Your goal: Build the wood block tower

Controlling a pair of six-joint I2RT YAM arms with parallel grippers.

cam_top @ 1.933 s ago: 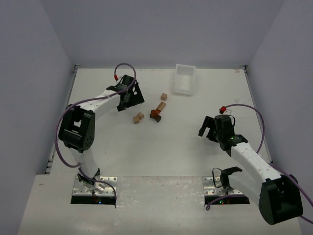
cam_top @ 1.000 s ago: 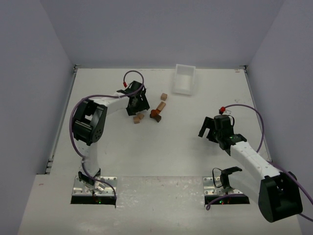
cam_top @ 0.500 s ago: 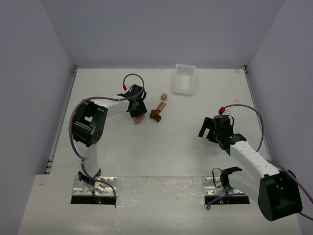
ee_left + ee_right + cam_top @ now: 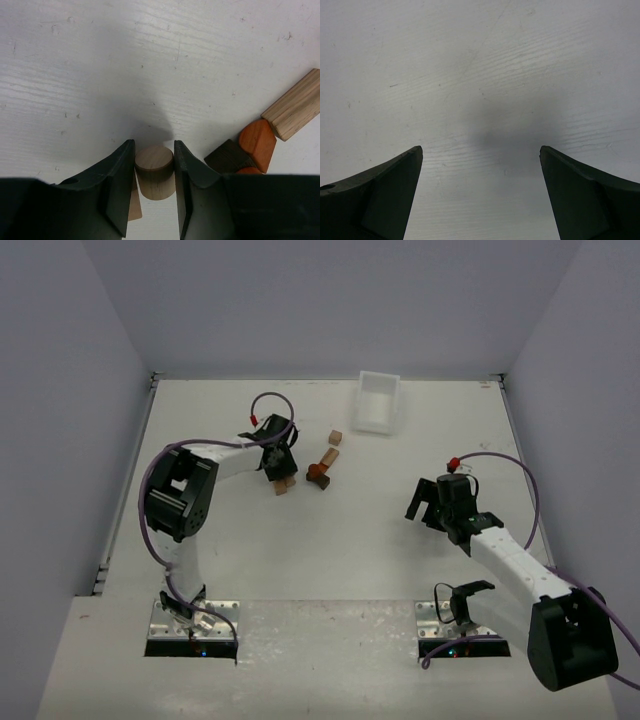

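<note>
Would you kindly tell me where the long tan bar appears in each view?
Top external: tan bar near centre, right of the left tool.
Left wrist: at the right edge.
Right wrist: not in it.
Shared landmark: the orange block at its end.

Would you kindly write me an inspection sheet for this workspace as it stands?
Surface: white table, no spills seen.
Job's things: wooden cylinder upright on the table; tan bar, orange block and dark block clustered beside it; tan cube apart; no tower yet.
Clutter: white tray at the far edge, nothing seen inside.
Tools: left tool shut on the wooden cylinder; right tool open, holding nothing.
Cables: purple cables loop off both arms, clear of the blocks.
Surroundings: plain grey walls, nothing else seen.
</note>
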